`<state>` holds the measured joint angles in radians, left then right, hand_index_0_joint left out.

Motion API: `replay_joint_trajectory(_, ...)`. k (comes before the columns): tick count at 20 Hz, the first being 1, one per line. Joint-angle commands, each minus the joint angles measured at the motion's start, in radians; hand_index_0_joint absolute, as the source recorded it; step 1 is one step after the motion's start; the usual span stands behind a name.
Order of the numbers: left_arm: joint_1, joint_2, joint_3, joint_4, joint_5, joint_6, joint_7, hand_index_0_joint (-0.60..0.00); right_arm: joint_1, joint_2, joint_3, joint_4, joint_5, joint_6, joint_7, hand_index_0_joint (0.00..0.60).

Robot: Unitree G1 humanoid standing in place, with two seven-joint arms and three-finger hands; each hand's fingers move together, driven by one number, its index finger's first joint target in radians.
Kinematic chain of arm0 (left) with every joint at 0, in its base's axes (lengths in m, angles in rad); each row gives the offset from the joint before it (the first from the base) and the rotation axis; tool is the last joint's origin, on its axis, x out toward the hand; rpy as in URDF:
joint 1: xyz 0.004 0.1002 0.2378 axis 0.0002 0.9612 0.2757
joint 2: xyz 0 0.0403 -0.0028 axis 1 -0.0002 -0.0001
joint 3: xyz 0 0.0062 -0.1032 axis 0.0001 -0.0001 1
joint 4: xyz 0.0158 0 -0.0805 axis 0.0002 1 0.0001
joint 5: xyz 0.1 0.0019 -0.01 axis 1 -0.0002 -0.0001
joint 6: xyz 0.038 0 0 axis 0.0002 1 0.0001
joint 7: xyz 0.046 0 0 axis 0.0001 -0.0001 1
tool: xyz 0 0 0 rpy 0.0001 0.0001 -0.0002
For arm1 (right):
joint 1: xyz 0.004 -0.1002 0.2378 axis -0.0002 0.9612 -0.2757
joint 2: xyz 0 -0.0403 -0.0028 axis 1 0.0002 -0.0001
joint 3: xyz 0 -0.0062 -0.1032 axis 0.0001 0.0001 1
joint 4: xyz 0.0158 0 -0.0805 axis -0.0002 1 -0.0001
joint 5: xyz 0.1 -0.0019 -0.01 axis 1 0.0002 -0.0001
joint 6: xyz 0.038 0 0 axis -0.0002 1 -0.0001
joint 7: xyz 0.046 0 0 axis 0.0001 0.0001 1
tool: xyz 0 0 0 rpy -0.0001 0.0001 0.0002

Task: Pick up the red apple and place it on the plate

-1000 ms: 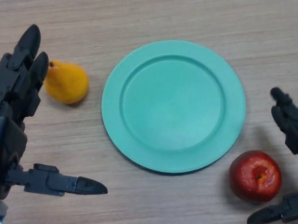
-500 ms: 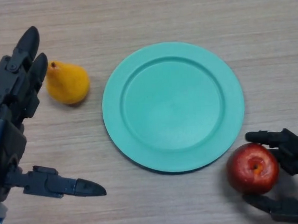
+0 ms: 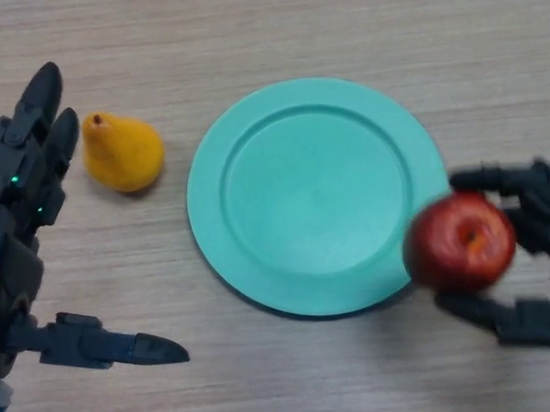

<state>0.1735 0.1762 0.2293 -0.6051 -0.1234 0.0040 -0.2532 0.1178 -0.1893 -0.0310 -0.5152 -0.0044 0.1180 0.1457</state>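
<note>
The red apple (image 3: 460, 241) is held off the table at the right, overlapping the right rim of the teal plate (image 3: 316, 195). My right hand (image 3: 535, 248) is curled round it, fingers above and thumb below. The plate lies in the middle of the table with nothing on it. At the left edge my left hand (image 3: 21, 196) stays open, fingers pointing away and thumb stretched out to the right.
A yellow pear (image 3: 122, 153) lies on the wooden table left of the plate, close to my left hand's fingers.
My right hand closed round the apple, then lifted it up and toward the plate's right rim. The left hand shifted slightly.
</note>
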Motion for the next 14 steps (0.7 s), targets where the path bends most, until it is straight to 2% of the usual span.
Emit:
replay_joint_trajectory(1,0.006,0.023,0.108,0.006,-0.008,-0.209,0.029,0.000,-0.106,-0.024,0.038,-0.079,-0.027,-0.005,-0.036,0.600)
replay_joint_trajectory(4,-0.011,0.038,0.175,0.122,0.008,-0.284,0.058,0.000,-0.242,-0.009,0.126,-0.006,-0.133,0.055,-0.069,0.600)
replay_joint_trajectory(6,-0.020,0.045,0.187,0.168,-0.011,-0.279,0.079,0.000,-0.290,-0.003,0.182,0.083,-0.166,0.042,-0.110,0.600)
replay_joint_trajectory(8,-0.028,0.055,0.181,0.193,-0.004,-0.271,0.080,0.000,-0.322,-0.001,0.210,0.197,-0.191,-0.017,-0.129,0.600)
replay_joint_trajectory(11,-0.033,0.061,0.166,0.253,0.001,-0.304,0.082,0.000,-0.354,-0.001,0.225,0.310,-0.166,-0.074,-0.145,0.600)
replay_joint_trajectory(14,-0.011,0.043,0.127,0.248,-0.002,-0.274,0.086,0.000,-0.388,-0.001,0.238,0.395,-0.168,-0.095,-0.173,0.600)
